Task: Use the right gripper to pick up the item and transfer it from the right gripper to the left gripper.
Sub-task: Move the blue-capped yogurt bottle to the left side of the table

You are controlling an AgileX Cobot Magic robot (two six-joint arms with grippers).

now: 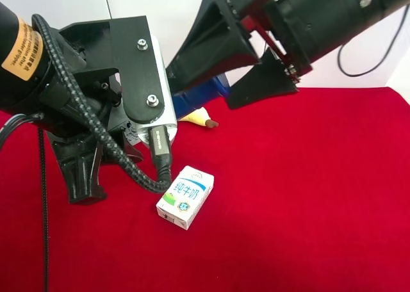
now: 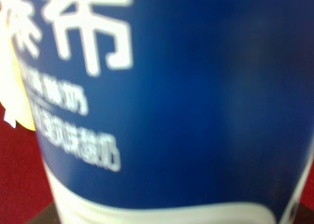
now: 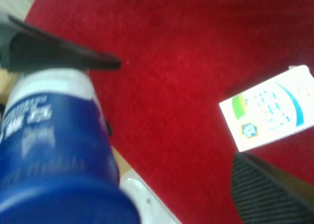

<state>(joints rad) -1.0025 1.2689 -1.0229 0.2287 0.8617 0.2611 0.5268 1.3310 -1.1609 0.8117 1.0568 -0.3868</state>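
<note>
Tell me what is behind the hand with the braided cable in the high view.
Only a blue sliver of the bottle shows behind the left hand, and a banana tip pokes out beside it. The rest of both is covered by that hand and the right gripper.

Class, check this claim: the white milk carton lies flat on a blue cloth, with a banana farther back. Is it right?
No. The cloth is red, not blue, as the exterior high view shows. The rest holds: the white milk carton lies flat on it, with a banana farther back.
</note>
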